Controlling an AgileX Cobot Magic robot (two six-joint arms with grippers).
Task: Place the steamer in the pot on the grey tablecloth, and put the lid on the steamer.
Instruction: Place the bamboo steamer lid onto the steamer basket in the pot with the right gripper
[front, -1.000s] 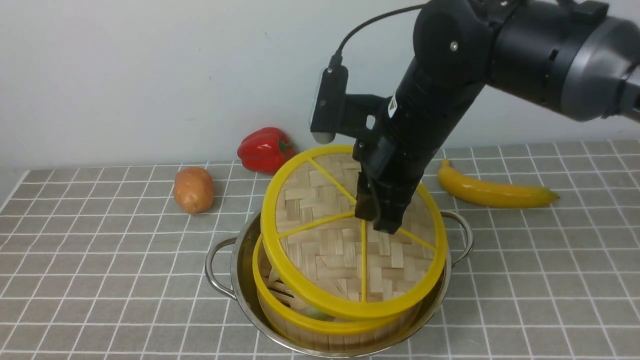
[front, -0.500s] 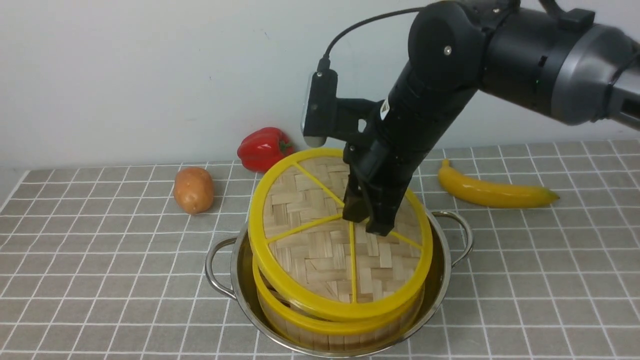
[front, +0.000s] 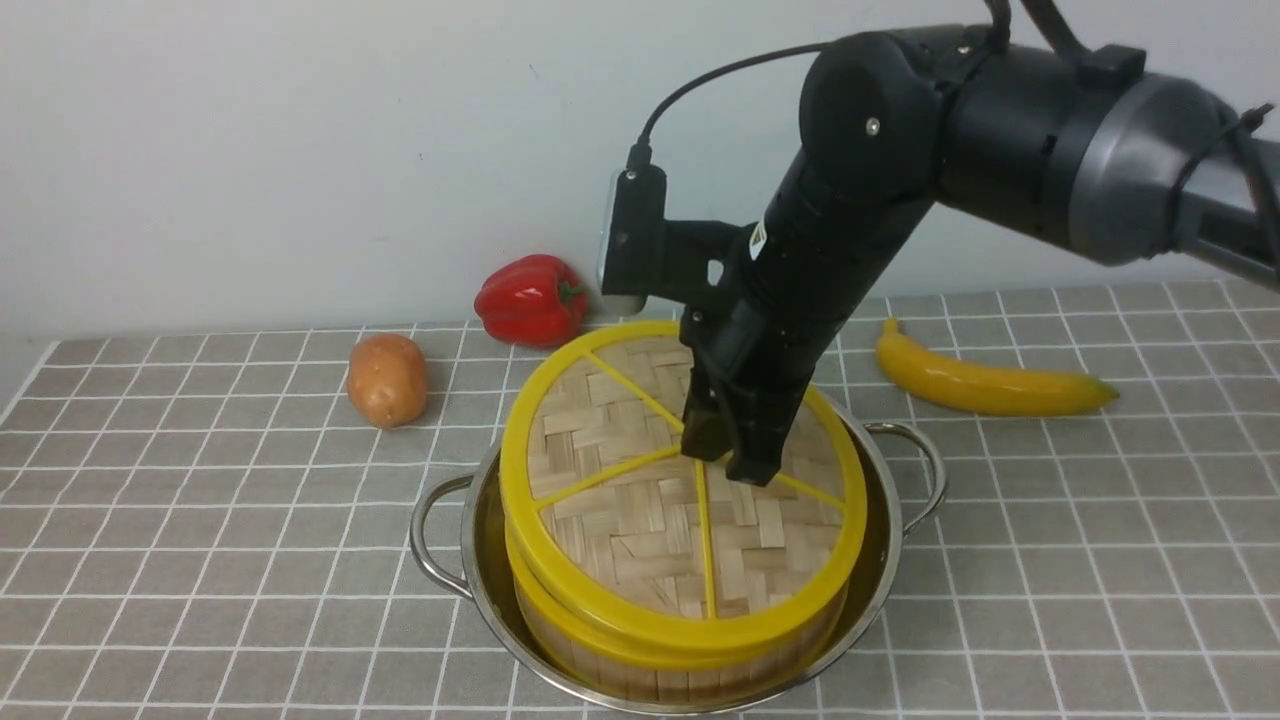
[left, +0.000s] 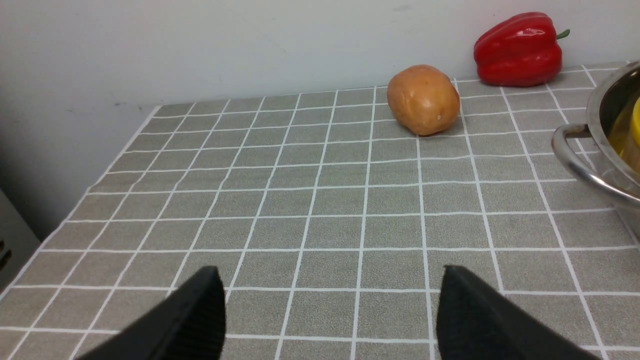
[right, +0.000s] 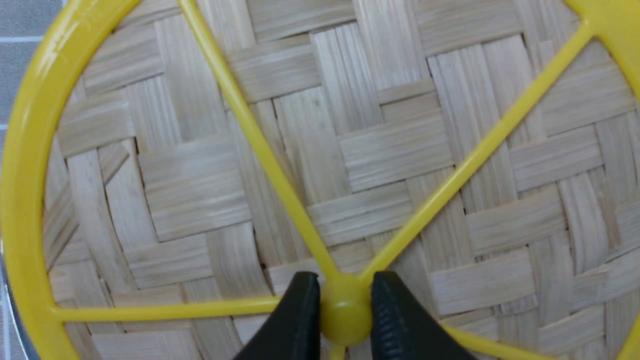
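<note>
The right gripper (front: 722, 462) pinches the centre knob (right: 346, 312) of the lid (front: 620, 510), its two black jaws pressed against either side of that yellow bead. Over the last second the lid has come down and swung to the left. A second ago it hung tilted, its far edge high and its right side overhanging the pot's rim, with the basket's slats showing under its near-left edge. Now it lies almost level and centred over the steamer (front: 640, 678), the two yellow rims stacked with no clear gap in the front view. The steamer sits inside the pot (front: 478, 560), which stands on the grey tablecloth (front: 200, 520). So the first half of the task looks done and the second nearly so: probably what remains is to confirm the lid is seated all round, then let go and lift straight clear. The left gripper (left: 330, 272) hangs spread wide and empty over bare cloth, off to the pot's side.
</note>
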